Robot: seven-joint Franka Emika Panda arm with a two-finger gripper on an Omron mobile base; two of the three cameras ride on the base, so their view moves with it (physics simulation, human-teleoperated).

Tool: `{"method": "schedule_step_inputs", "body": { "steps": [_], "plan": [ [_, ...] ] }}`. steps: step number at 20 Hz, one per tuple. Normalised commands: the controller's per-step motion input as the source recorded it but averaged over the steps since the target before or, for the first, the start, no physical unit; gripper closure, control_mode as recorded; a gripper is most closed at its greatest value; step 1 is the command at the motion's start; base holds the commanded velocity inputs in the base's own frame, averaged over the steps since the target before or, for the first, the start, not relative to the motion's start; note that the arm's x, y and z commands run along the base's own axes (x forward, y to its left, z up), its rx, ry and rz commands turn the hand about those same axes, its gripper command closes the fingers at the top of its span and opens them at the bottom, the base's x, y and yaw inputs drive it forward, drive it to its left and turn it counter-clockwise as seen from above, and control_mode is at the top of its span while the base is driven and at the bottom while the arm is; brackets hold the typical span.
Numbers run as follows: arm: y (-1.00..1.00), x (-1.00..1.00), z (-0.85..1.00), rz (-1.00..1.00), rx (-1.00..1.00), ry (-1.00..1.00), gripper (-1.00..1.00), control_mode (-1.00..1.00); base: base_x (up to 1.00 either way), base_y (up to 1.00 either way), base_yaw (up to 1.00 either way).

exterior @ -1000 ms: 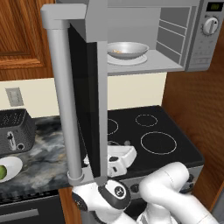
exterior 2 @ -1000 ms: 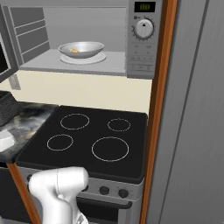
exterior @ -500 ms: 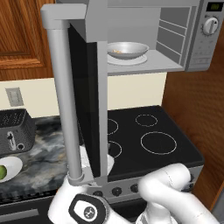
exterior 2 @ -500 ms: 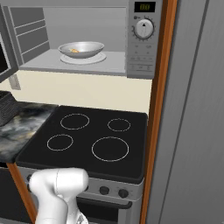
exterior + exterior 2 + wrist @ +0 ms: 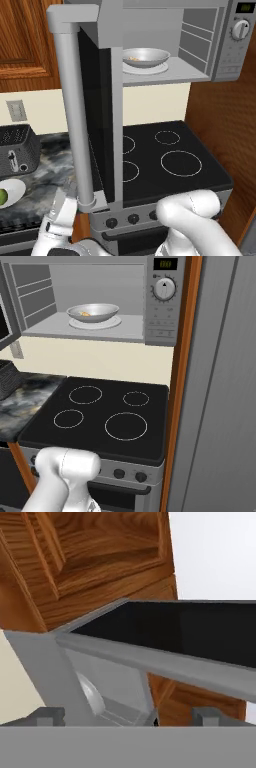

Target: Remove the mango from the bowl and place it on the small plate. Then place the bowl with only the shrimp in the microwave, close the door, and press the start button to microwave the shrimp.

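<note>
Claw low; shrimp in bowl.

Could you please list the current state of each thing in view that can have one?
microwave: cavity exposed, display lit.
door: swung wide open, handle bar toward the robot.
bowl: upright inside the microwave, on the turntable.
shrimp: lying in the bowl.
mango: resting on the small plate.
small plate: on the counter, holding the mango.
gripper: low beside the door handle's bottom end, fingers apart, empty.
stove: burners dark.
</note>
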Motion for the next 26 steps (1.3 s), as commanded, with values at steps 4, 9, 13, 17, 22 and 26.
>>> {"method": "schedule_step_inputs", "body": {
  "steps": [4,9,13,17,22,26],
  "plan": [
    [1.0,0.0,-0.18,-0.17,-0.26,0.03,-1.0,-1.0,0.0,0.0,0.0],
    [1.0,0.0,0.19,-0.19,-0.19,0.0,-1.0,-1.0,0.0,0.0,0.0],
    [0.41,0.0,0.61,-0.2,-0.06,0.0,-1.0,-1.0,0.0,0.0,0.0],
    [-0.42,-0.07,0.81,-0.19,0.15,0.02,-1.0,-1.0,0.0,0.0,0.0],
    [-0.86,-0.07,0.89,-0.15,0.31,0.08,-1.0,-1.0,0.0,0.0,0.0],
    [-0.98,-0.01,0.79,-0.04,0.34,0.05,-1.0,-1.0,0.0,0.0,0.0]
  ]
}}
